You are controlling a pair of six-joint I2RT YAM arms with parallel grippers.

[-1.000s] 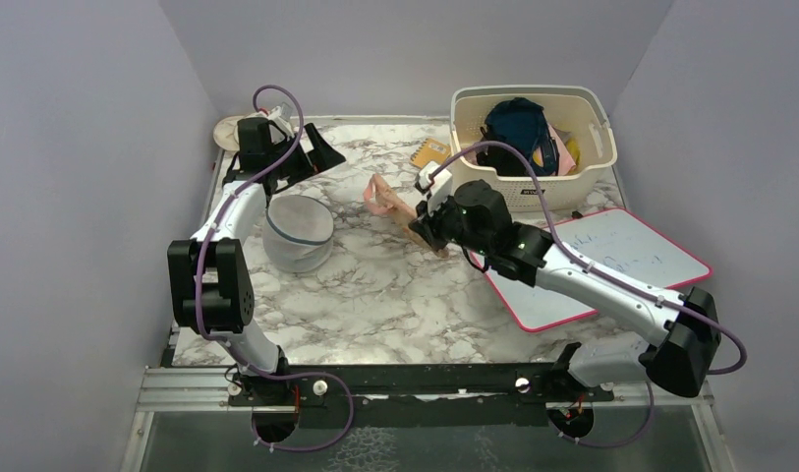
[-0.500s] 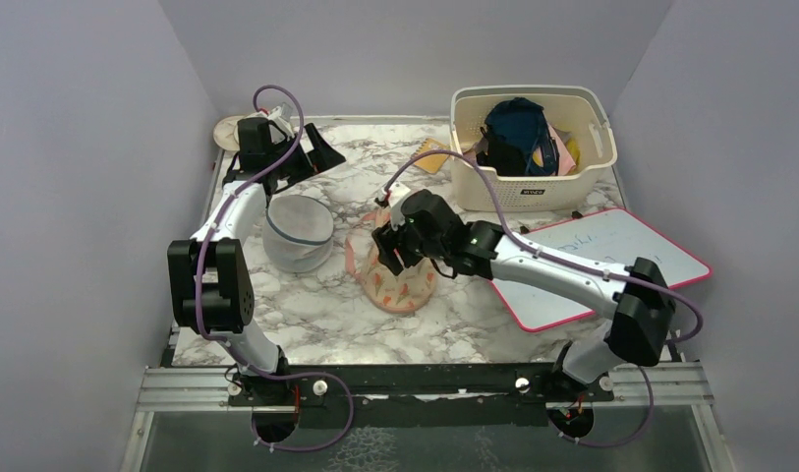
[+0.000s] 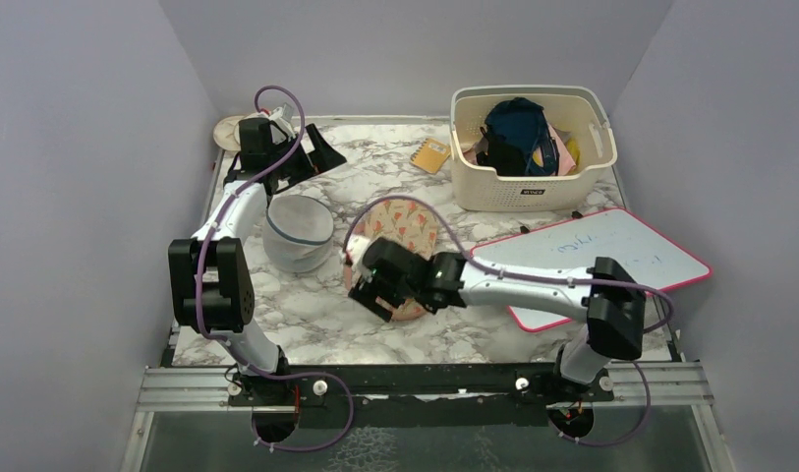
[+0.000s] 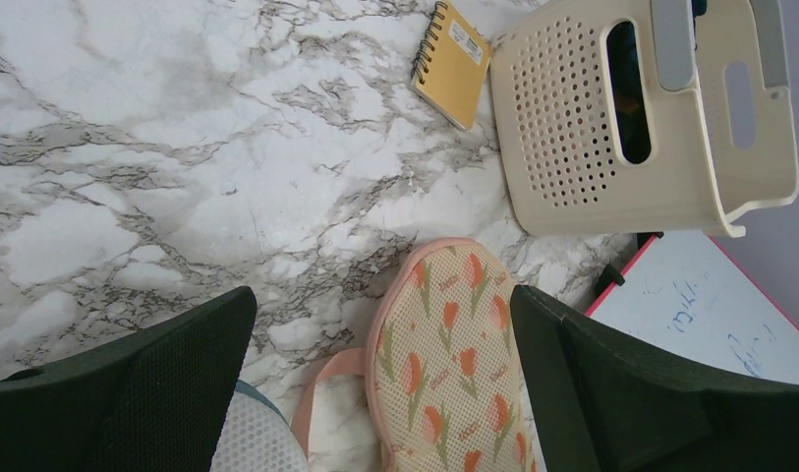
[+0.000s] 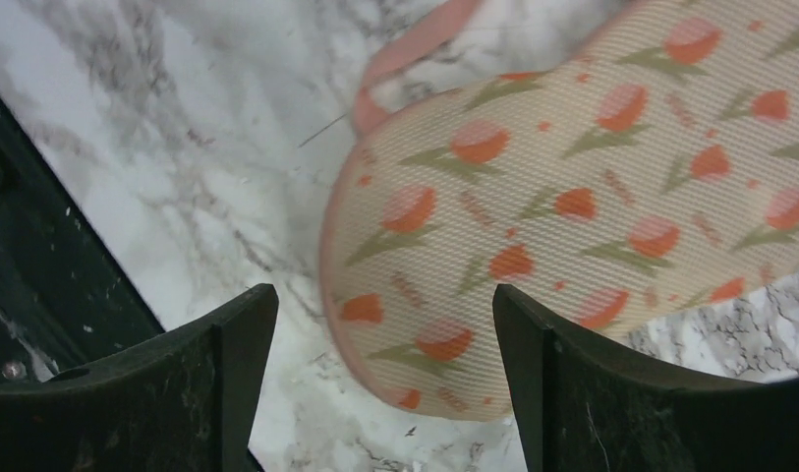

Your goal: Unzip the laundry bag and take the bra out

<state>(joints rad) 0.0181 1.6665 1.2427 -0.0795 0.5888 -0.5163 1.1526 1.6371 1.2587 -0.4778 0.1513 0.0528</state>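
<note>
No text is legible on the whiteboard (image 3: pixel 643 251).

Worktop (image 3: pixel 307 310): white and grey marble, carrying all items below.

Laundry bag (image 3: pixel 407 224): peach with orange-red prints and pink edging, lying flat near the middle. Its near end is hidden under my right gripper.

Right gripper (image 3: pixel 373 295): mine, over the bag's near end, with the arm reaching in from the right.

Left gripper (image 3: pixel 314 157): mine, far left near the back wall, fingers spread.

Mesh dome (image 3: pixel 298 233): white with a blue rim, left of the bag and apart from it.

Basket (image 3: pixel 528 185): cream plastic, far right, holding dark blue clothing (image 3: pixel 518 128).

Notebook (image 3: pixel 432 155): yellow, just left of the basket.

Whiteboard (image 3: pixel 621 248): pink-red frame, blue scribbles, on the right in front of the basket.
</note>
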